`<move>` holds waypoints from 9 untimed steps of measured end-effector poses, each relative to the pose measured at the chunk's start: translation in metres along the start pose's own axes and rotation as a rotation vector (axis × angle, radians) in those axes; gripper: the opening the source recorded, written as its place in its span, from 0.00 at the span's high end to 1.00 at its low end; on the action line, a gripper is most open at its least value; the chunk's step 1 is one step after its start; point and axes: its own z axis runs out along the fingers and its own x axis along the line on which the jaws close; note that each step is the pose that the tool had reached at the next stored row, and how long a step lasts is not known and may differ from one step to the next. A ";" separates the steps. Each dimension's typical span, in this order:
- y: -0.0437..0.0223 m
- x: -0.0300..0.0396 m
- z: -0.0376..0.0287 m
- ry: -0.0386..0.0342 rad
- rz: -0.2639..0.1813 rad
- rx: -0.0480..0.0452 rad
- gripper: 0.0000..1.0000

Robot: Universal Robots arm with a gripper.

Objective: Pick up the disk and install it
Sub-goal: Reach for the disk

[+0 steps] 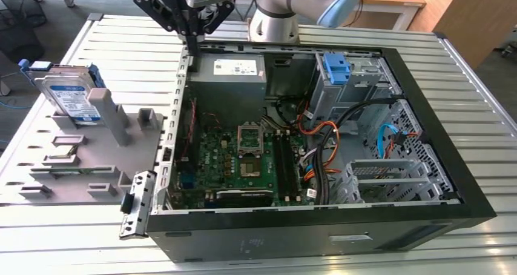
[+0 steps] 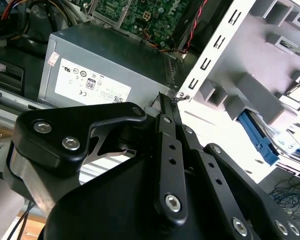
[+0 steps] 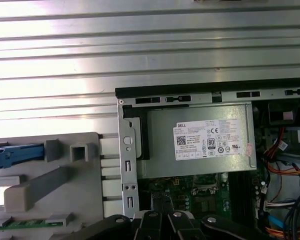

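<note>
**A:** Slatted metal table (image 1: 97, 39), with an open PC case (image 1: 452, 166) lying on its side and a grey holder (image 1: 81, 178) next to it, on the exterior view's left. So where's the disk?

**B:** The disk (image 1: 71, 96) is standing on edge at the far end of that holder, blue frame round it, label facing out. Nothing's touching it, and it's well apart from the arm.

**A:** And the gripper?

**B:** The gripper (image 1: 194, 43) hangs over the case's far corner on the exterior view's left, just above the metal edge beside the PSU (image 1: 230, 69). It looks pinched closed with nothing in it. In the second wrist view the fingers (image 2: 168, 150) run side by side to a point right over that edge, with the PSU's white sticker behind.

**A:** Anything else in the case?

**B:** Green motherboard (image 1: 234, 160) on the bottom, orange and blue cables, and a blue bracket (image 1: 335, 66) in the cage at the far corner on the exterior view's right.
</note>
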 end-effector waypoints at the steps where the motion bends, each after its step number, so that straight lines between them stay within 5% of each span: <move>1: 0.0000 0.0007 -0.0001 0.0001 0.000 0.0001 0.89; 9: -0.0005 0.0068 -0.0002 0.0000 0.000 0.0001 0.89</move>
